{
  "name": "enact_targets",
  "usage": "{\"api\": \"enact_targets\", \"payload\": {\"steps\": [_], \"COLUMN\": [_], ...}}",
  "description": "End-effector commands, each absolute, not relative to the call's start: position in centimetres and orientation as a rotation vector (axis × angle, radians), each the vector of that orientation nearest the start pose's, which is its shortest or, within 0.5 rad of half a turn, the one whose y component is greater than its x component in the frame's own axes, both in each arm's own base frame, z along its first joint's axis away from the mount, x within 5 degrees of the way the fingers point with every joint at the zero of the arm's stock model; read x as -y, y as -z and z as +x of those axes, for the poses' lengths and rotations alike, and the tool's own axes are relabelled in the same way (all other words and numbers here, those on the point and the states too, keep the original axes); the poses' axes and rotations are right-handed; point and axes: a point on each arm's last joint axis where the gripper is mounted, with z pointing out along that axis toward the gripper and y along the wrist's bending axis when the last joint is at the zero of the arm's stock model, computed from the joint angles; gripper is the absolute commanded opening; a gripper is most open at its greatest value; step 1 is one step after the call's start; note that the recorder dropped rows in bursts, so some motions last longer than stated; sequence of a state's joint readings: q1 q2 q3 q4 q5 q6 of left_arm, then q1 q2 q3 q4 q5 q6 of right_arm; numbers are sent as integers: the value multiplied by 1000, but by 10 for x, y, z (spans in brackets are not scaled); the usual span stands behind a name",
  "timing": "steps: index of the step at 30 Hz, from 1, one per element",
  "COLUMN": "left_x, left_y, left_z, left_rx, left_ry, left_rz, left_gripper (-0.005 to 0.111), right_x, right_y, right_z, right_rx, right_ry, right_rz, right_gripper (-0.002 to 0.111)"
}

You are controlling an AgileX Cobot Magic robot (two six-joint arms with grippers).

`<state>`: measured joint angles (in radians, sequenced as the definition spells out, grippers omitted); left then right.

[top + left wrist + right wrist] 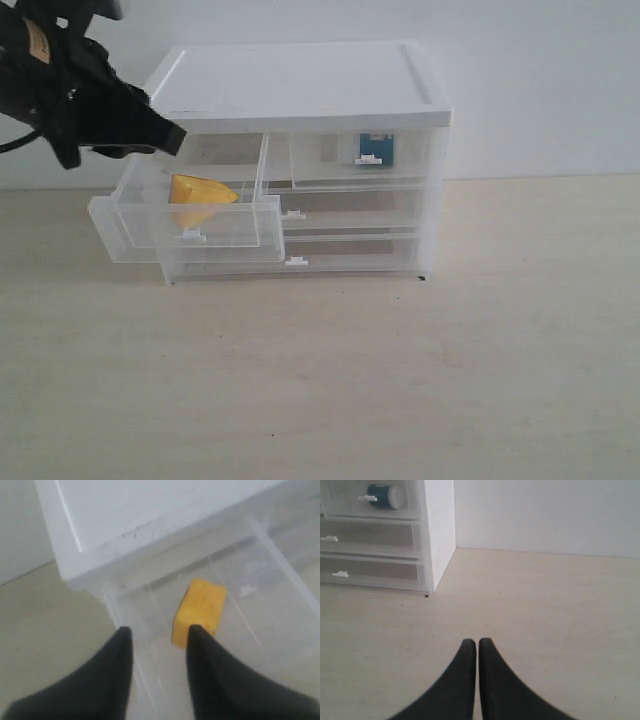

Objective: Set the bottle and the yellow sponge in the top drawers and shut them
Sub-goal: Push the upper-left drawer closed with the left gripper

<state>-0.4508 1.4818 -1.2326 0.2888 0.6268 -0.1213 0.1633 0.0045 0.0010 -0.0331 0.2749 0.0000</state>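
The yellow sponge (200, 195) (199, 611) lies inside the top left drawer (232, 226), which is pulled out. My left gripper (168, 138) (159, 630) hangs above that drawer's back left part, open, with nothing between its fingers; the sponge sits below and just beyond one fingertip. The bottle (376, 148) (385, 495) lies on its side in the top right drawer (330, 172), which is pushed in. My right gripper (477, 641) is shut and empty over the bare table to the right of the cabinet; the exterior view does not show it.
The white cabinet (300, 80) stands at the back of the wooden table (400, 380) against a pale wall. Its two full-width lower drawers (350, 215) are pushed in. The open drawer sticks out toward the front left.
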Motion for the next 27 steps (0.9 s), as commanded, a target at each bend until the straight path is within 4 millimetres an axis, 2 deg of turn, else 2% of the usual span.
{"api": "enact_targets", "payload": {"steps": [1, 4, 7, 9, 21, 27], "left_x": [131, 135, 135, 136, 147, 151], "left_y": [-330, -319, -299, -293, -270, -273], "left_z": [271, 262, 260, 262, 290, 300], "left_rx": [-2418, -2483, -2523, -2513, -2409, -2309], "left_ry": [113, 204, 211, 210, 208, 211], "left_rz": [771, 834, 836, 828, 768, 726], "left_gripper": [4, 4, 4, 4, 4, 4], "right_x": [-8, -8, -8, -8, -8, -8], "right_y": [-188, -188, -188, -188, -188, -188], "right_z": [54, 54, 54, 54, 54, 54], "right_rx": [-1750, -1750, -1750, -1750, -1750, -1750], "right_ry": [-82, -82, -82, -82, -82, -82], "right_rz": [-168, -168, -168, -168, -168, -168], "right_gripper": [0, 0, 0, 0, 0, 0]}}
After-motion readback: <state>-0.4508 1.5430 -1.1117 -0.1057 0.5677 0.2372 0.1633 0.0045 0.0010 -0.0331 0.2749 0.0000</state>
